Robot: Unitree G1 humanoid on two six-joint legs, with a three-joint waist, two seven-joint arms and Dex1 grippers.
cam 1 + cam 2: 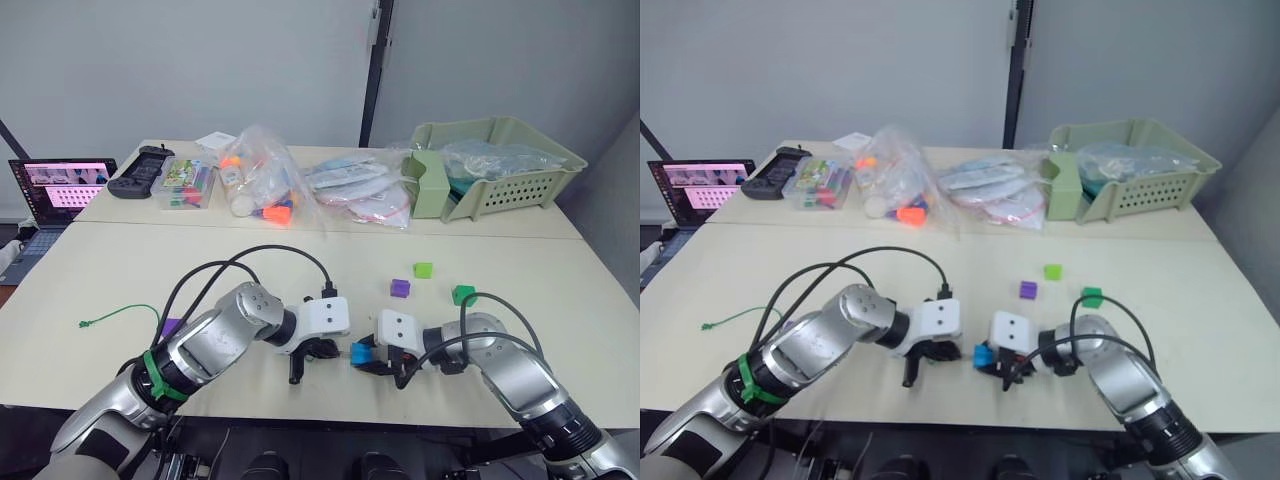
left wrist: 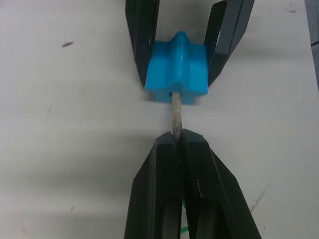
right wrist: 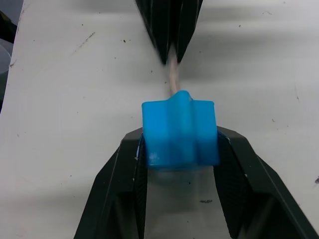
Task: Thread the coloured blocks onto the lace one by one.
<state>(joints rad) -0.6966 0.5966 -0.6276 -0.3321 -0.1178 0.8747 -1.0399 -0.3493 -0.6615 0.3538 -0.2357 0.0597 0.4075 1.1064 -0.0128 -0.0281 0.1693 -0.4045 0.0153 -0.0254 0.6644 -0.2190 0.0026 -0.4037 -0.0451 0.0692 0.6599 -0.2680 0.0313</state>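
— What have you got, nearest first?

— My right claw (image 3: pixel 180 149) is clamped on the blue block (image 3: pixel 180 133), one finger on each side, low over the table's (image 1: pixel 120 265) front edge. My left claw (image 2: pixel 178 142) is pinched tight on the pale stiff tip (image 2: pixel 176 113) of the lace, and that tip enters the hole in the block's face. The two claws meet nose to nose.

— And the cord itself?

— The green lace (image 1: pixel 118 315) trails off to my left across the bare tabletop, with a purple block (image 1: pixel 172 326) beside my left forearm.

— Further out?

— Another purple block (image 1: pixel 400 288), a lime block (image 1: pixel 423 270) and a dark green block (image 1: pixel 463 294) lie apart on open table beyond my right claw. At the far edge sit bagged toys (image 1: pixel 262 188), a green basket (image 1: pixel 495 165), and a laptop (image 1: pixel 60 192) off the left end.
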